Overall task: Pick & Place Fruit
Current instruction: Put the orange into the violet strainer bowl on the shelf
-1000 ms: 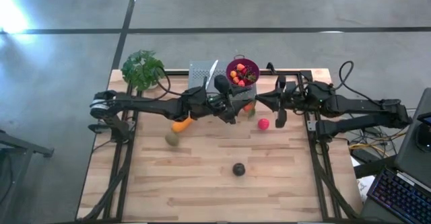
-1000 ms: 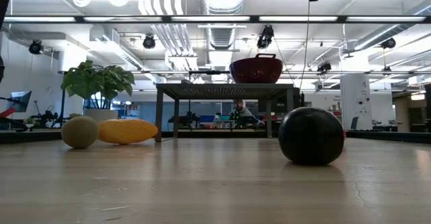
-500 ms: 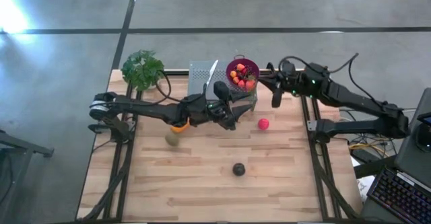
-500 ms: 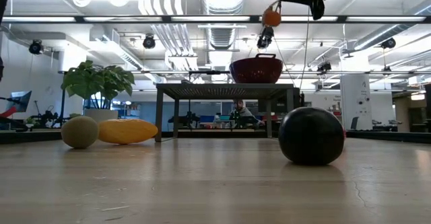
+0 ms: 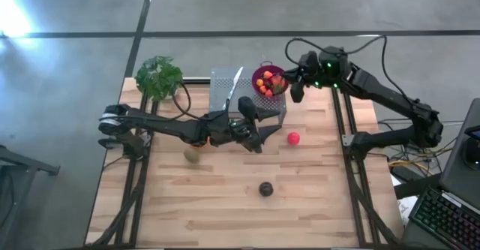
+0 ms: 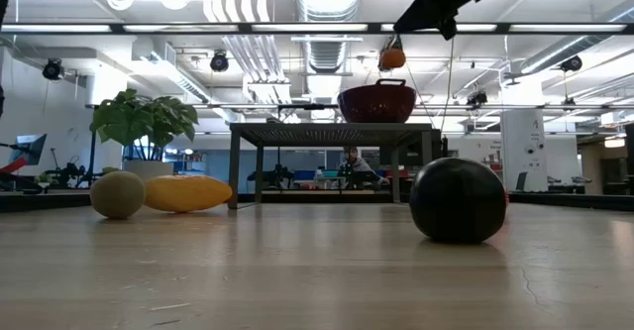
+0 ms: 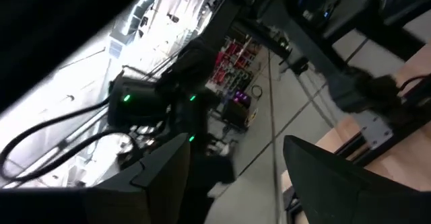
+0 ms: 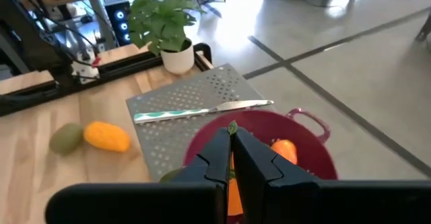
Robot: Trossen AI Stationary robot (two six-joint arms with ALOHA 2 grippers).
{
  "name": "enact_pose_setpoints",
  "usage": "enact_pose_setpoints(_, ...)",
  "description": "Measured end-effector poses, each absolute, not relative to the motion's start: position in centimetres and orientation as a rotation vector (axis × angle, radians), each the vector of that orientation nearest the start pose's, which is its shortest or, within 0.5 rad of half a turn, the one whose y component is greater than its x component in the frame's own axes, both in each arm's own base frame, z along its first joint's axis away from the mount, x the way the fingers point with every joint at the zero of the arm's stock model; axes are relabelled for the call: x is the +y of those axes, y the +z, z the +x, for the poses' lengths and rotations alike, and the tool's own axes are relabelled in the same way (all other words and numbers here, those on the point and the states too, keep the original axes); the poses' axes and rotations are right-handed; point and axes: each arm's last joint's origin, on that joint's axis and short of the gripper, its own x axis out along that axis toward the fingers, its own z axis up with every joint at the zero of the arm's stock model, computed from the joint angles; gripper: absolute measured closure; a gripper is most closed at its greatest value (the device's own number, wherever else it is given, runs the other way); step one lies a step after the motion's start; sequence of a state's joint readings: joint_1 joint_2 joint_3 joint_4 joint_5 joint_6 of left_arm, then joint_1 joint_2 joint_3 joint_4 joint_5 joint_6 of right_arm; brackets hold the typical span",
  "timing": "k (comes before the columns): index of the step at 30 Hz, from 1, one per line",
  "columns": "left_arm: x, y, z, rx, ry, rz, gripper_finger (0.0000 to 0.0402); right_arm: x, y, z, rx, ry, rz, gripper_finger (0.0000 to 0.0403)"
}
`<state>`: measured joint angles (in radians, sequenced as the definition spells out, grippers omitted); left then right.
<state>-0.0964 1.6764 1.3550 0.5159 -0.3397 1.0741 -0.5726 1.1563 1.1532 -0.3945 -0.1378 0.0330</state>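
Right wrist view: right hand (image 8: 232, 158) pinched, seemingly on orange fruit (image 8: 234, 192) stem.

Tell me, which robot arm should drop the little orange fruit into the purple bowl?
The right arm, probably. Its claw is shut on the small orange fruit right above the purple bowl. The left claw holds nothing.

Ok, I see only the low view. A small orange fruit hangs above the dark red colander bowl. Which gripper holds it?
Observer: The right gripper. Its fingers are shut on the green stem of the small orange fruit.
Operator: Does the left one carry anything?
Observer: No. The left gripper is open and empty, above the wooden table.
Operator: Is something behind the dark purple ball?
Observer: Yes, a small red ball lies on the table there.
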Motion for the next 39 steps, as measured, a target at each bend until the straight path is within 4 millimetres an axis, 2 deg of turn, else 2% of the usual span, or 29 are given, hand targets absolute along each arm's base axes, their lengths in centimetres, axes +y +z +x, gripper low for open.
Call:
enact_pose_setpoints(4, -2.8, 36.6, 38.7, -0.038, 0.294, 0.947, 0.0156, -14.6, 36.5, 21.5, 0.391, -0.445, 0.181, 0.0394)
enact_pose_setpoints(10, -2.7, 36.6, 36.7, -0.059, 0.199, 0.868, 0.0156, -16.7, 35.0, 21.5, 0.44, -0.465, 0.217, 0.0394)
enact_pose_setpoints(22, -2.5, 37.2, 32.4, -0.157, 0.049, 0.647, 0.0156, -17.9, 33.9, 21.8, 0.464, -0.474, 0.193, 0.0394)
enact_pose_setpoints(31, -2.4, 37.3, 32.1, -0.166, 0.05, 0.619, 0.0156, -19.0, 32.3, 22.8, 0.514, -0.471, 0.202, 0.0394)
enact_pose_setpoints(39, -2.4, 37.3, 32.1, -0.166, 0.047, 0.589, 0.0156, -18.9, 32.7, 22.7, 0.505, -0.479, 0.184, 0.0391)
